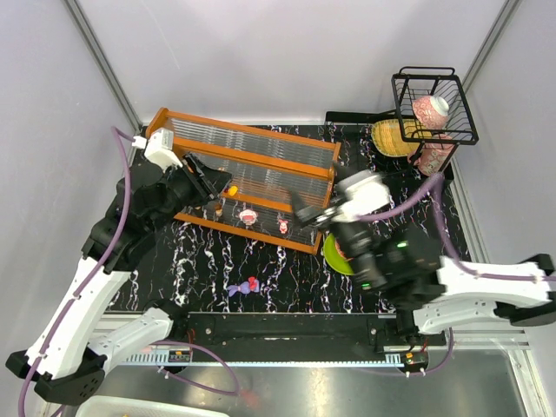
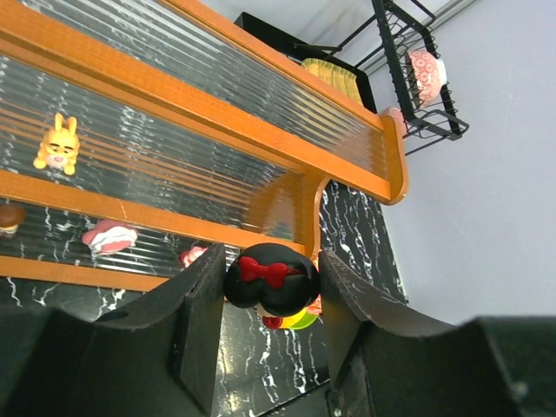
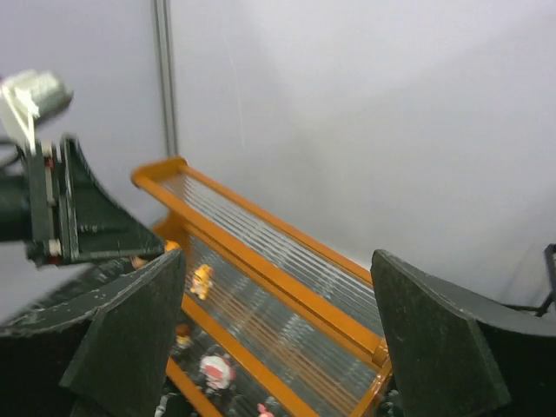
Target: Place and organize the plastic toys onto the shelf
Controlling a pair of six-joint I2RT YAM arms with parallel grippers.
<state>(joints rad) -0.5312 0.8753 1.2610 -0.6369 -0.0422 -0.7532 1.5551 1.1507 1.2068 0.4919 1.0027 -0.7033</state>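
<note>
While the left gripper (image 1: pixel 215 187) hangs over the nine o'clock end of the wide orange-framed shelf with clear ribbed panels (image 1: pixel 261 148), the overhead view shows a small purple plastic toy (image 1: pixel 234 289) and a small red plastic toy (image 1: pixel 253 283) lying on the black marbled table (image 1: pixel 174 252) toward six o'clock, well apart from the rack. The right gripper (image 1: pixel 308 215) sits near its three o'clock end.

Left wrist cam: that pincer is clenched on a black round-headed plastic figurine with a red bow (image 2: pixel 265 282). The figurine looks to be over a tier rather than past the front rail, so letting go now would probably drop it on the shelf. Going in deeper could knock the yellow rabbit-shaped plastic figurine (image 2: pixel 57 144) at ten o'clock.

Right wrist cam: jaws spread wide, nothing between them. Both arms share one rack, so heading for the middle together risks a clash.
</note>
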